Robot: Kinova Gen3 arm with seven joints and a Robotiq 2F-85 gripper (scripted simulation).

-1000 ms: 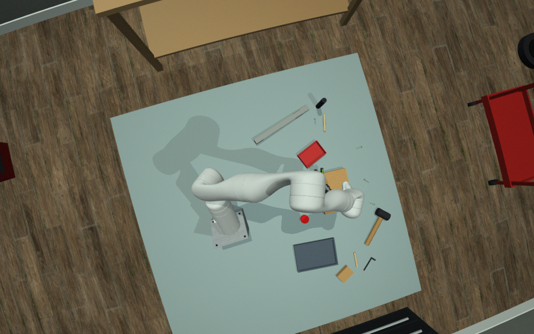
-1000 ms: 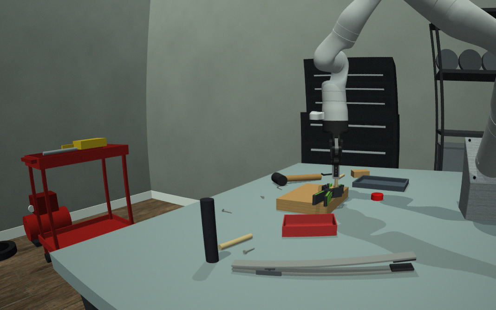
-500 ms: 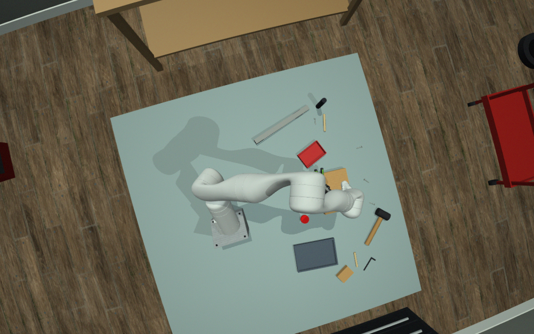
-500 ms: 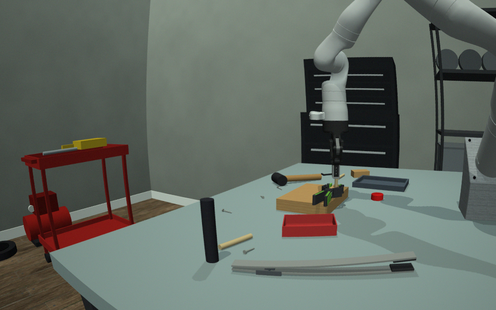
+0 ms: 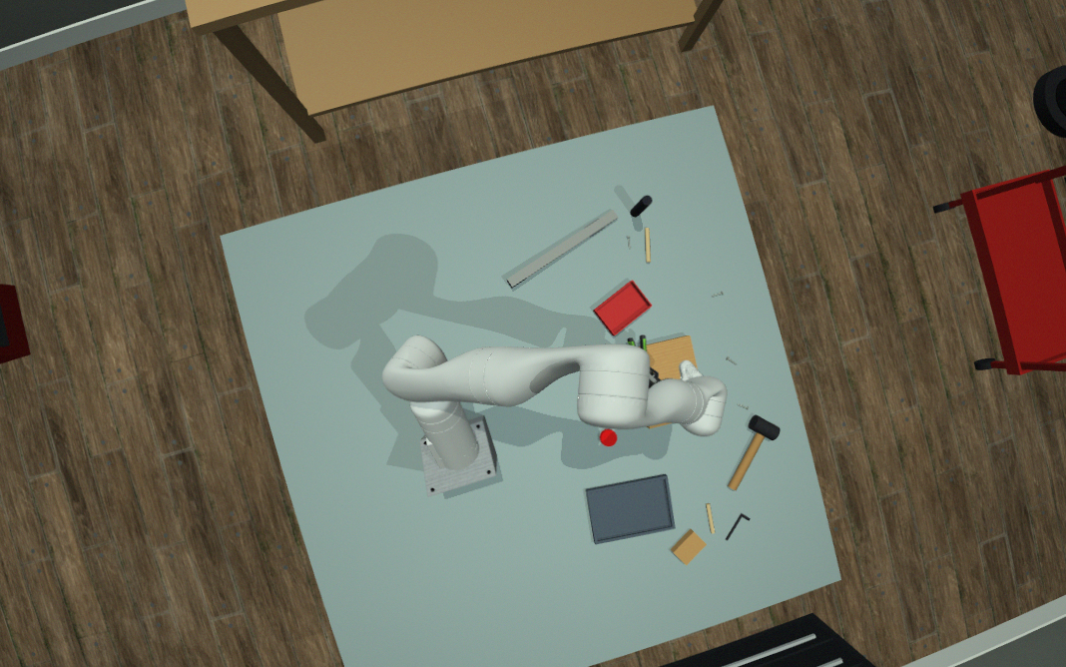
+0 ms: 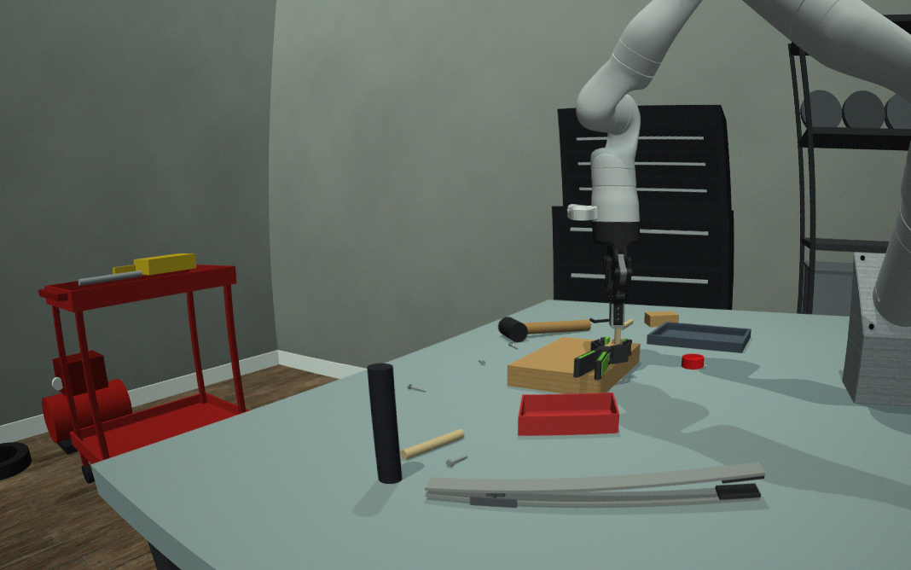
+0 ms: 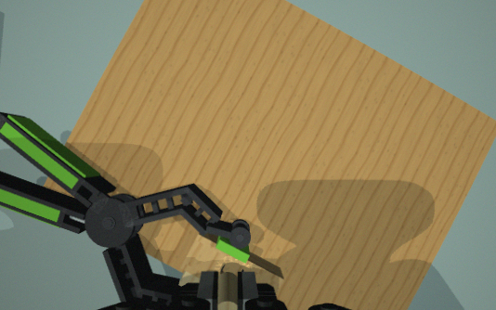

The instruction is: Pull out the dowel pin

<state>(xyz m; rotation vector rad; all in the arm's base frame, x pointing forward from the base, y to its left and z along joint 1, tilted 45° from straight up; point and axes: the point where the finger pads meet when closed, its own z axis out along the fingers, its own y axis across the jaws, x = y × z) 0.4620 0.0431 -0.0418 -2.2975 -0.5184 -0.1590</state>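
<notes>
Gripper [image 6: 617,325] [image 7: 228,295] pointing straight down above the bench board [image 6: 554,366] [image 7: 279,116], fingers clamped on the upright dowel pin [image 6: 617,334] [image 7: 228,297].

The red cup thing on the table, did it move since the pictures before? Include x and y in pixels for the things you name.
No, the red round thing [image 5: 608,436] [image 6: 693,361] sits in the same spot beside the dark tray [image 5: 630,509] [image 6: 699,337].
</notes>
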